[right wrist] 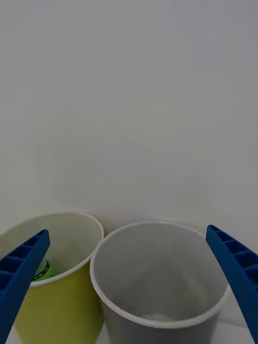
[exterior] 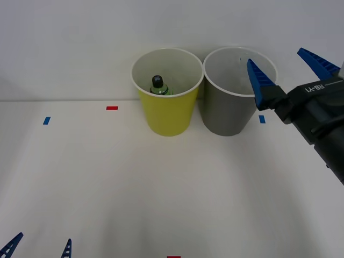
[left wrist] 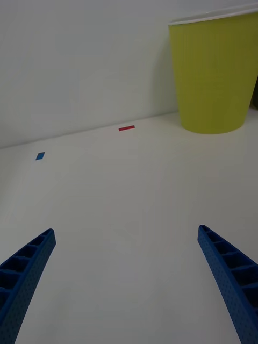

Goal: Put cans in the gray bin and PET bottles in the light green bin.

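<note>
I have the right end effector [exterior: 287, 67] raised at about three o'clock in my front view, its black wrist body reaching in from the right edge and its two blue ribbed fingers [exterior: 259, 81] spread wide and pointing up toward the back wall. It is released, with nothing between the fingers. One finger overlaps the right part of the gray bin's rim from where I look, while the other sits farther right, past the bin. On the right wrist camera I see the fingers [right wrist: 21, 274] splayed to the two corners, with both bin mouths open between them.

My left end effector [exterior: 38, 248] is parked low at about seven o'clock, just its two blue tips over the bare tabletop [exterior: 161, 188], also released and empty.

I count two bins, standing upright side by side at twelve o'clock and just about touching: the light green bin [exterior: 166, 115] on the left and the gray bin [exterior: 228, 115] on the right. I count one PET bottle [exterior: 158, 85], standing inside the light green bin with its black cap up.

On the tabletop I count four small tape marks: two blue and two red.
</note>
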Motion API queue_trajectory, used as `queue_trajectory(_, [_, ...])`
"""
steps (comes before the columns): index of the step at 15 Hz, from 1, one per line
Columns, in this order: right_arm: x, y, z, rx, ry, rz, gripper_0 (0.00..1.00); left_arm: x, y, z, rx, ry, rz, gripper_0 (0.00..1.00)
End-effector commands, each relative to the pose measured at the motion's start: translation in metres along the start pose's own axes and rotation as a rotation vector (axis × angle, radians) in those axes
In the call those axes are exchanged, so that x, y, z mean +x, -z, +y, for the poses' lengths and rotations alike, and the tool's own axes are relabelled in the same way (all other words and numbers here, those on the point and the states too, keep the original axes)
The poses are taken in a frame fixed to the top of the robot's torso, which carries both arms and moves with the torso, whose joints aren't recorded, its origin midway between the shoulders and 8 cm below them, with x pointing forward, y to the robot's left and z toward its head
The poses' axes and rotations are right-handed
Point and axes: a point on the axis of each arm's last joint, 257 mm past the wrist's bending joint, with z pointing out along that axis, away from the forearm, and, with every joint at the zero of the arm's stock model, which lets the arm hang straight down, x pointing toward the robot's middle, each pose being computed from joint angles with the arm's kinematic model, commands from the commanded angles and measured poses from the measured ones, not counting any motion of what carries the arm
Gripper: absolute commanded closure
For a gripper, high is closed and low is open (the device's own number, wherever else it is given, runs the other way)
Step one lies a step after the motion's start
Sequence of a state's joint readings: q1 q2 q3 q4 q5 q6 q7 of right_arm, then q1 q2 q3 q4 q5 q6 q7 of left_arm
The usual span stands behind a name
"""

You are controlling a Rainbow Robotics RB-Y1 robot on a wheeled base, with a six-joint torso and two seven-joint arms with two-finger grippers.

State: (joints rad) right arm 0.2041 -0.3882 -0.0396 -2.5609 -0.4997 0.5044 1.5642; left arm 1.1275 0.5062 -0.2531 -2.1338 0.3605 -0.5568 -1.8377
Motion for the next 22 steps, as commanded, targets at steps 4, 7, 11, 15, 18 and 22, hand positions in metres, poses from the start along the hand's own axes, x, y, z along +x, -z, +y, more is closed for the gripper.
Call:
queue_trajectory(4, [0.044, 0.058, -0.038, 0.124, 0.014, 0.05, 0.0, 0.0, 0.0, 0.0, 0.0, 0.0, 0.0, 0.09])
queue_trajectory(7, [0.066, 0.076, -0.053, 0.177, -0.001, 0.076, 0.0, 0.0, 0.0, 0.0, 0.0, 0.0, 0.0, 0.09])
queue_trajectory(11, [0.105, 0.083, -0.064, 0.221, -0.042, 0.023, 0.0, 0.0, 0.0, 0.0, 0.0, 0.0, 0.0, 0.09])
queue_trajectory(15, [0.122, 0.098, -0.064, 0.309, -0.092, 0.036, 0.0, 0.0, 0.0, 0.0, 0.0, 0.0, 0.0, 0.09])
queue_trajectory(18, [0.128, 0.105, -0.068, 0.324, -0.047, 0.06, 0.0, 0.0, 0.0, 0.0, 0.0, 0.0, 0.0, 0.09])
queue_trajectory(22, [0.135, 0.127, -0.077, 0.347, -0.017, 0.094, 0.0, 0.0, 0.0, 0.0, 0.0, 0.0, 0.0, 0.09])
